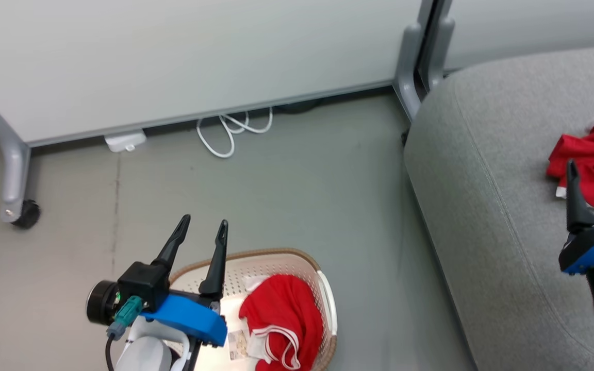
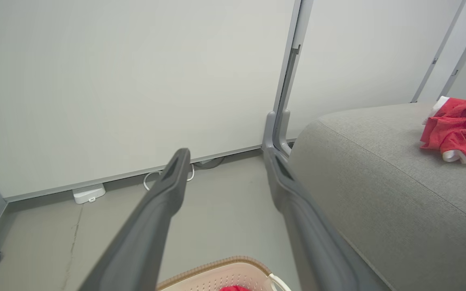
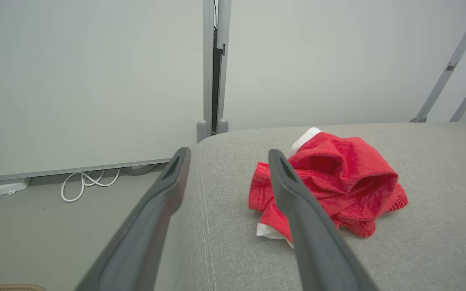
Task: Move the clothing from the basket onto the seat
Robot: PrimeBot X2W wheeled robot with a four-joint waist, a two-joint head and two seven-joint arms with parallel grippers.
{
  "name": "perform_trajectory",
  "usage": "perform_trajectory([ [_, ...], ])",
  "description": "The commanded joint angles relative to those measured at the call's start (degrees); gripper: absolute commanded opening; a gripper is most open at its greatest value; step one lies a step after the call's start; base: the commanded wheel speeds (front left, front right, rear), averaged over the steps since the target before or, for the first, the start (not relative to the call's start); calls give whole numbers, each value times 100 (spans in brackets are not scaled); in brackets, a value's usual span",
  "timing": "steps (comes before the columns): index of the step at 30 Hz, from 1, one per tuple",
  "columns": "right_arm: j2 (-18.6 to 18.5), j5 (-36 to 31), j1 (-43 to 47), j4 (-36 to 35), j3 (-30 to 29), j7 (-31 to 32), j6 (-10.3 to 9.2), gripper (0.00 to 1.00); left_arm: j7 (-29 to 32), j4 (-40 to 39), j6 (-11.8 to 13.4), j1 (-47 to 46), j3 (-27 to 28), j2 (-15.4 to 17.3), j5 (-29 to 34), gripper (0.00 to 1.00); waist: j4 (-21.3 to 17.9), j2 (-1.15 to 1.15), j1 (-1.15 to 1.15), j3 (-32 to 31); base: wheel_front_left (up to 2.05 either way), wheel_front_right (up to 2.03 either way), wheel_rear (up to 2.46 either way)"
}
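Halfway there, by the look of it! Closest in, one red garment [image 1: 284,309] lies heaped in the basket [image 1: 276,253], waiting its turn. The left claw [image 1: 205,222] hovers over the basket's left side, fingers apart, holding nothing. Across on the sofa [image 1: 482,180], the right claw [image 1: 593,165] hangs spread and empty. Just beyond it, the other red garment [image 1: 586,147] sits crumpled on the cushion, delivered.
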Motion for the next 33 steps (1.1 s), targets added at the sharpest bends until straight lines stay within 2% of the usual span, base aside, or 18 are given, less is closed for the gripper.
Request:
perform_trajectory([
  [1,42,-40,215,-163,35,38,1,100,-28,30,-21,96,99,-11,57,100,253,0,2,-327,0,0,0],
  [9,497,-177,1182,-1345,259,376,1,100,-28,130,16,450,626,-104,157,100,521,0,2,-715,0,0,0],
  [16,872,-274,1714,-1913,546,585,1,100,-28,169,2,641,1030,-129,235,100,620,0,2,-862,0,0,0],
  [24,1153,-166,2060,-2149,674,548,1,100,-28,258,-50,761,1270,-167,318,100,643,0,2,-978,0,0,0],
  [33,1266,-171,2167,-2168,699,520,1,100,-28,273,-71,835,1371,-246,416,100,662,0,2,-961,0,0,0],
])
